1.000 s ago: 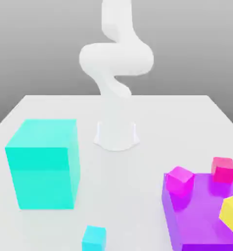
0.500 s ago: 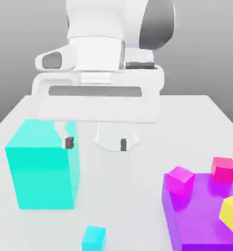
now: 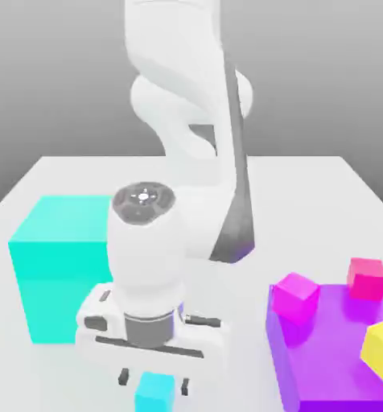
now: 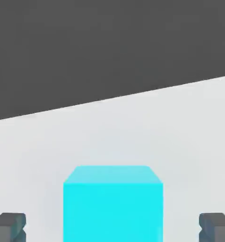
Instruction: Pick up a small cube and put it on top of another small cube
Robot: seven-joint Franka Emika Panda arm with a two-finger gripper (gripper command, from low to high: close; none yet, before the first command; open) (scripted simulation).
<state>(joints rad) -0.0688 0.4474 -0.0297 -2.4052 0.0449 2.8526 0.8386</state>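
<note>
Colours of the scene. White glossy robot arm (image 3: pixel 187 153) with a dark grey band down one link and a grey ring above the hand. Gripper (image 3: pixel 153 378): white body, dark grey fingertips (image 4: pixel 8 227). Small cyan cube (image 3: pixel 154 393), uniformly coloured, lighter on its top face than on its front face. Large turquoise block (image 3: pixel 54 265), plain, its lower half slightly darker. Flat purple slab (image 3: pixel 323 354) carrying a small magenta cube (image 3: pixel 296 294), a small pink-red cube (image 3: pixel 366 278) and a yellow cube (image 3: pixel 381 348). Pale grey-white tabletop (image 3: pixel 307 201); grey graded backdrop.
</note>
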